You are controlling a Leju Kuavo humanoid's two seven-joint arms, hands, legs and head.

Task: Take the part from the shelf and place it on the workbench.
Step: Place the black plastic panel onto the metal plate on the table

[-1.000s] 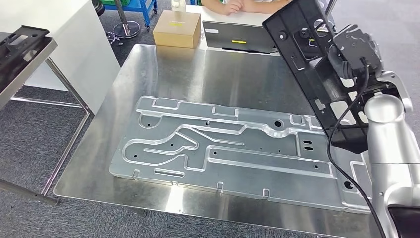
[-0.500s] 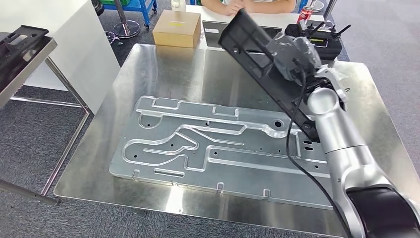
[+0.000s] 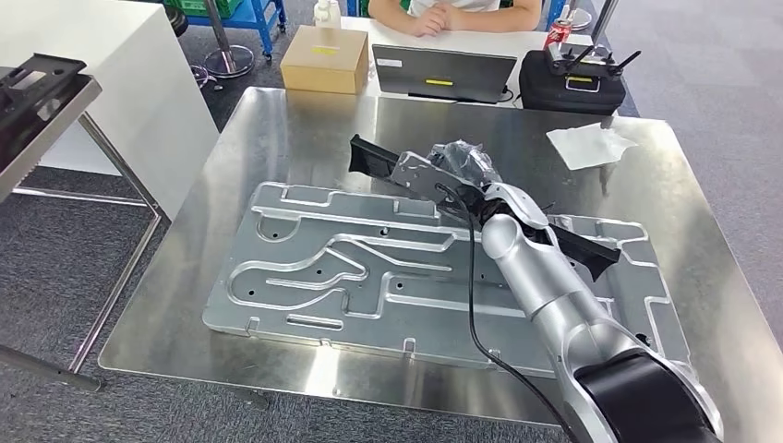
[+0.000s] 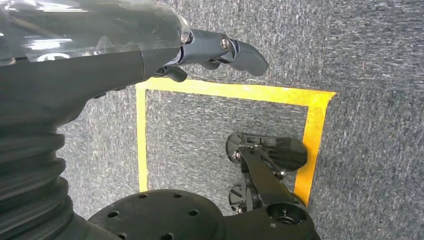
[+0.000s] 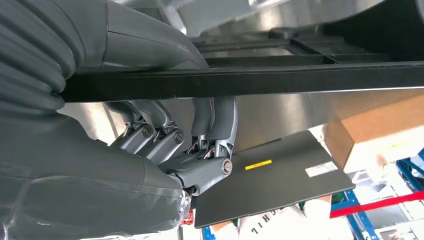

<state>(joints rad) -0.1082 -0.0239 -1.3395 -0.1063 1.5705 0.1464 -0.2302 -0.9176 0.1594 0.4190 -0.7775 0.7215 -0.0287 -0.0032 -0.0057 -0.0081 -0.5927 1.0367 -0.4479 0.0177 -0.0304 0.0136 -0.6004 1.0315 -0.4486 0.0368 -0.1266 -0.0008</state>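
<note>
As seen from the head view: black part (image 3: 374, 159), long axis running diagonally from far left to near right, low over the machined aluminium plate (image 3: 305, 277) on the steel workbench (image 3: 277, 120); whether touching the plate cannot be told. Far end past the plate's back edge, near end (image 3: 582, 251) over its right portion. Right hand (image 3: 452, 166), wrapped in clear film, clasped on the part's middle; silver right arm reaching forward from the lower right, black cable trailing along it. Beyond the workbench: cardboard box (image 3: 325, 58), open grey laptop (image 3: 443, 74), black case (image 3: 572, 81); white cloth (image 3: 591, 145) on the bench's far right.

Right wrist view: fingers (image 5: 210, 125) curled under the part's flat black bar (image 5: 300, 77), thumb side over it, firmly gripped.

Left wrist view: left hand (image 4: 210, 50) hanging over grey carpet with yellow tape (image 4: 225, 92), fingers loosely extended, nothing held.
</note>
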